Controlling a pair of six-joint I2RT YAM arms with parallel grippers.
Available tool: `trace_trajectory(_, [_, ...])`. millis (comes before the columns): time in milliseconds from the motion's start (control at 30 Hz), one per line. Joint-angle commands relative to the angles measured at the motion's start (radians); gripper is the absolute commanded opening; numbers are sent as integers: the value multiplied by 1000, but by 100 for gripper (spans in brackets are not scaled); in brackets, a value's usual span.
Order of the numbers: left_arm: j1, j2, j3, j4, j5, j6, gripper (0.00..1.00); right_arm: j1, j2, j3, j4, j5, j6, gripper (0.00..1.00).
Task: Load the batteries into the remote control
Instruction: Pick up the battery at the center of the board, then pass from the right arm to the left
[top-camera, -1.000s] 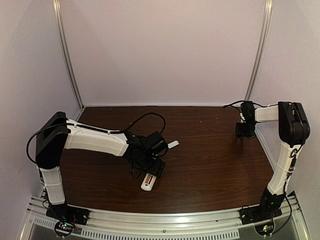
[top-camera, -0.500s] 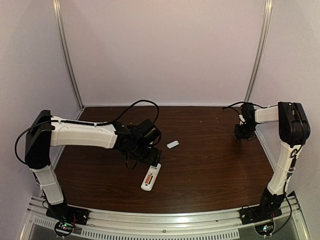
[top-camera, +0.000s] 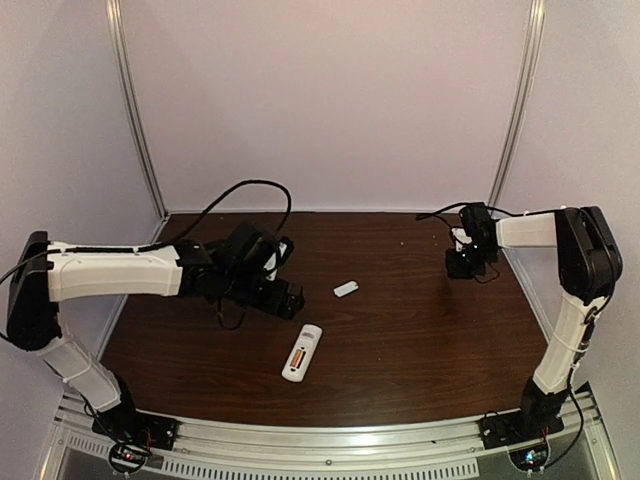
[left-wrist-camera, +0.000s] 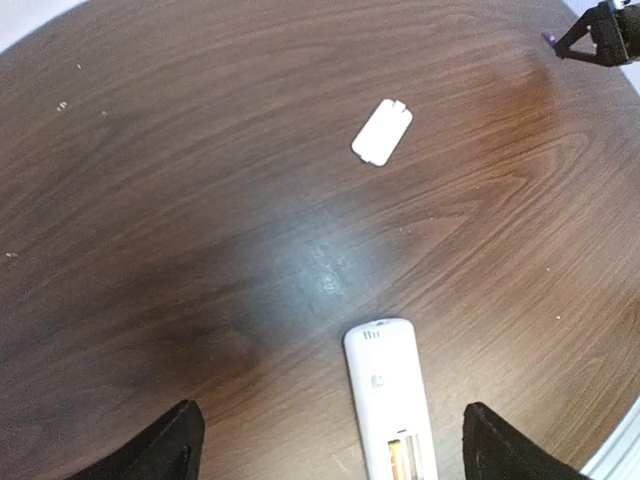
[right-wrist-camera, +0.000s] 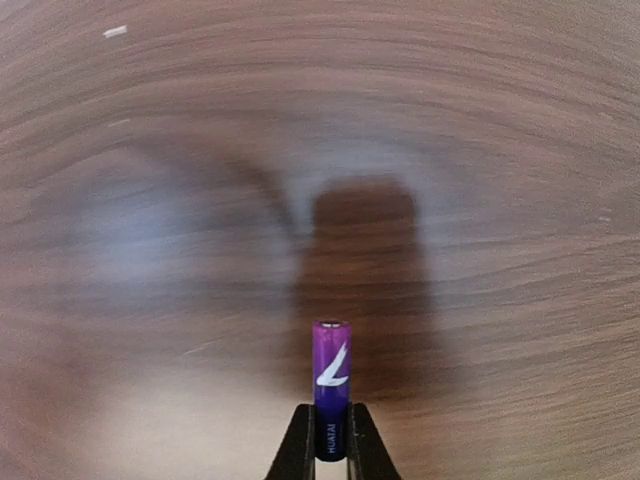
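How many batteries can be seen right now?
2: a purple battery gripped in the right hand, an orange battery in the open bay of the remote control. Another may be hidden there.

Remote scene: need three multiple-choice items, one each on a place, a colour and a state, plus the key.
1. Where does the cover lie relative to the remote? A on top of it; B apart from it; C inside it.
2. What colour is the battery in the right gripper? A green; B purple; C black.
3. How is the left gripper? A shut on the remote; B shut on the cover; C open.
B: a clear gap between them. B: purple casing in the right wrist view. C: its fingers spread wide, gripping nothing.
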Motion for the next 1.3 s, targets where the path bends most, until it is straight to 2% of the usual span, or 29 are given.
trace_trajectory(0, [17, -258, -170, 284, 34, 238, 92, 153, -165, -20, -32, -229, 32, 0])
trace_trajectory(100, [-17, -405, -276, 430, 53, 392, 89, 237, -226, -29, -46, -360, 71, 0])
trace_trajectory(267, [-191, -511, -360, 532, -60, 734, 85, 349, -290, -60, -75, -538, 125, 0])
trace_trajectory(367, [-269, -500, -351, 505, -102, 895, 74, 403, -315, -72, -100, -615, 159, 0])
trace_trajectory(433, [-295, -468, -317, 447, -127, 960, 63, 433, -332, -90, -95, -666, 194, 0])
trace_trajectory(567, [-363, -430, -281, 373, -156, 1089, 57, 470, -375, -169, -49, -764, 284, 0])
trace_trajectory(833, [-430, -319, -229, 293, -150, 1219, 49, 569, -420, -249, 81, -857, 461, 0])
trace_trajectory(1033, [-430, -195, -146, 239, -126, 1228, 36, 640, -408, -263, 165, -870, 553, 0])
trace_trajectory(1267, [-431, -122, -104, 220, -146, 1224, 32, 693, -403, -279, 213, -867, 602, 0])
